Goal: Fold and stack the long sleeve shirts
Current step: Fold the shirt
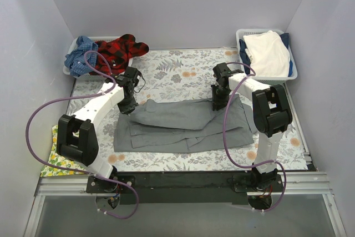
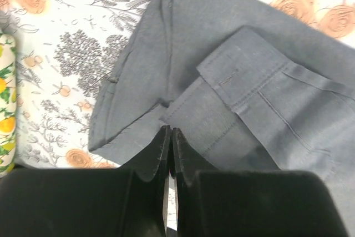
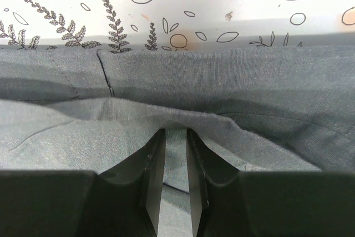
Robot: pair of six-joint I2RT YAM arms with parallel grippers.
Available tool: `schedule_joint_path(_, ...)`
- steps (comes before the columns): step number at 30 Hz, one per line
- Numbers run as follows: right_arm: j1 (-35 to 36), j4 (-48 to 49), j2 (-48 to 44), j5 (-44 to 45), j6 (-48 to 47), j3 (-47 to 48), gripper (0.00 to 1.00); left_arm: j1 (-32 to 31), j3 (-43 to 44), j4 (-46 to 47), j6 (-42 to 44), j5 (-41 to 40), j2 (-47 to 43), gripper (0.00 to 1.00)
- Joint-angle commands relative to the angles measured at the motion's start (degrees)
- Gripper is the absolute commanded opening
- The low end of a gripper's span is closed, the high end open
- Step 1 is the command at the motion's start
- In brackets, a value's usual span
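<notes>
The grey shirt (image 1: 183, 126) lies spread and partly folded across the middle of the table. My left gripper (image 1: 128, 105) is at its far left corner, and in the left wrist view the jaws (image 2: 170, 131) are pressed together on a thin edge of the grey shirt (image 2: 249, 70). My right gripper (image 1: 218, 102) is at the shirt's far right edge. In the right wrist view it (image 3: 176, 132) pinches a raised fold of the grey shirt (image 3: 222, 76). The red-black plaid shirt (image 1: 122, 48) and the blue checked shirt (image 1: 79, 56) lie heaped at the back left.
A white basket (image 1: 294, 70) at the back right holds a white cloth (image 1: 266, 51) over a dark blue one. A yellow lemon-print cloth (image 1: 55, 162) lies at the table's near left edge. The fern-print table cover (image 1: 177, 67) lies under everything. Walls enclose three sides.
</notes>
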Motion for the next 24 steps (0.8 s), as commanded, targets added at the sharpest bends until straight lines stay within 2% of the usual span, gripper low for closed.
schedule_joint_path(1, -0.3, 1.6, 2.4, 0.6, -0.3, -1.5, 0.29, 0.4, -1.9, -4.2, -0.1, -4.7, -3.1, 0.0)
schedule_joint_path(5, -0.3, 1.5, 2.2, 0.6, -0.3, -1.9, 0.29, 0.5, -4.5, -3.2, -1.1, -7.3, -1.6, 0.0)
schedule_joint_path(7, -0.3, 1.2, 2.2, 0.8, -0.3, -1.9, 0.3, 0.5, -6.3, -2.1, -1.6, -6.6, -0.2, 0.11)
schedule_joint_path(9, -0.3, 0.4, 2.2, 1.2, -0.3, -1.8, 0.3, 0.5, -8.3, -1.2, -2.0, -6.6, 0.6, 0.15)
schedule_joint_path(10, -0.3, 0.3, 2.2, 1.9, -0.3, -1.8, 0.29, 0.7, -8.5, -1.0, -2.2, -6.8, 0.9, 0.21)
schedule_joint_path(12, -0.4, -0.3, 2.1, 2.1, -0.3, -2.0, 0.29, 1.4, -7.6, -0.6, -2.0, -8.4, 0.6, 0.47)
schedule_joint_path(14, -0.7, -0.8, 2.1, 2.8, 0.0, -2.2, 0.29, 3.3, -6.0, -0.1, -0.9, -8.4, 0.2, 0.6)
schedule_joint_path(17, -0.8, -1.0, 1.8, 3.4, 0.1, -2.4, 0.29, 4.3, -3.0, 2.0, 1.0, -7.4, 0.4, 0.63)
schedule_joint_path(24, -0.8, -1.0, 1.9, 3.0, -0.1, -2.2, 0.29, 4.3, -1.5, 13.2, 3.6, 7.7, 3.0, 0.64)
